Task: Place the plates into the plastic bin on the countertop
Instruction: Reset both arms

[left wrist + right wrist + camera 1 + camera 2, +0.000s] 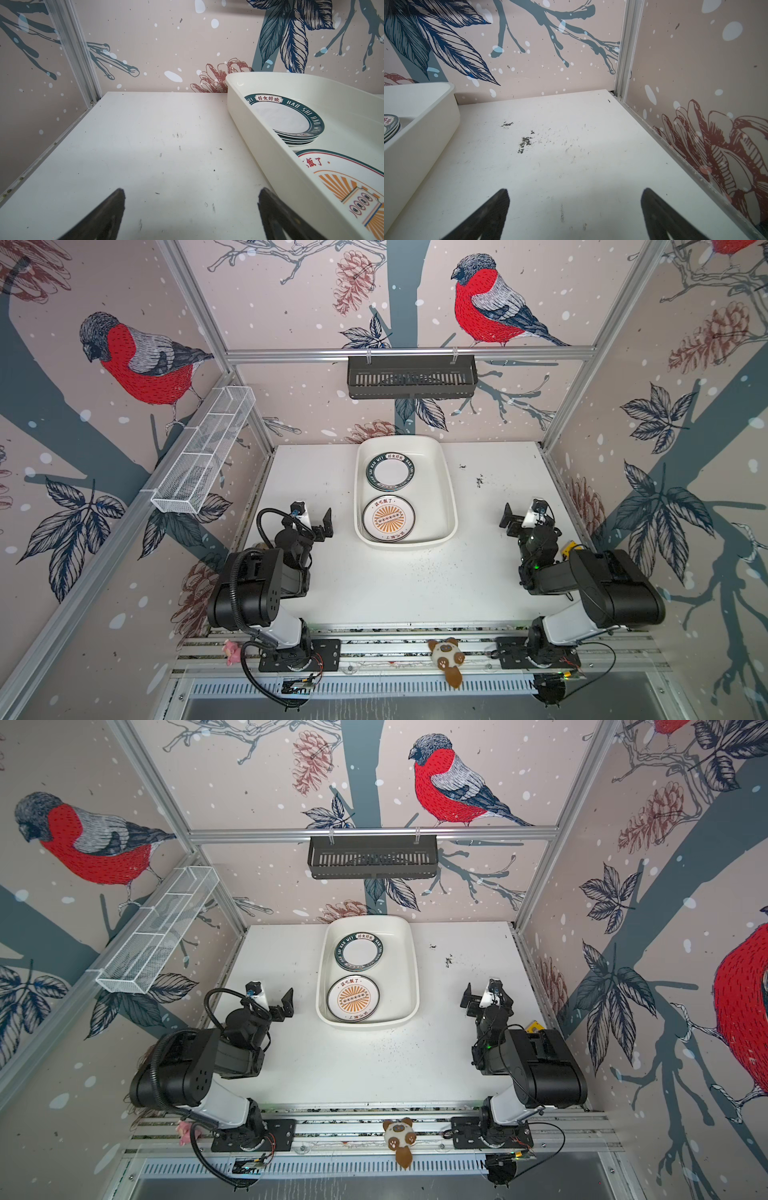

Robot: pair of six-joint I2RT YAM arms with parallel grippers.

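The white plastic bin (434,506) (405,986) stands at the back middle of the countertop (395,580). Inside it, a stack of green-rimmed plates (390,472) (284,118) lies at the far end. An orange sunburst plate (388,519) (349,187) lies at the near end. No plates show on the countertop outside the bin. My left gripper (325,526) (192,193) hovers open and empty just left of the bin. On the bin's right, well apart from it, my right gripper (508,520) (575,192) is open over bare countertop. The right wrist view catches the bin's wall (421,128).
A black slotted basket (411,377) hangs on the back rail and a white wire-mesh basket (203,452) on the left rail. Dark scuffs (479,480) mark the countertop right of the bin. Two small plush toys (446,657) (231,651) sit on the front rail.
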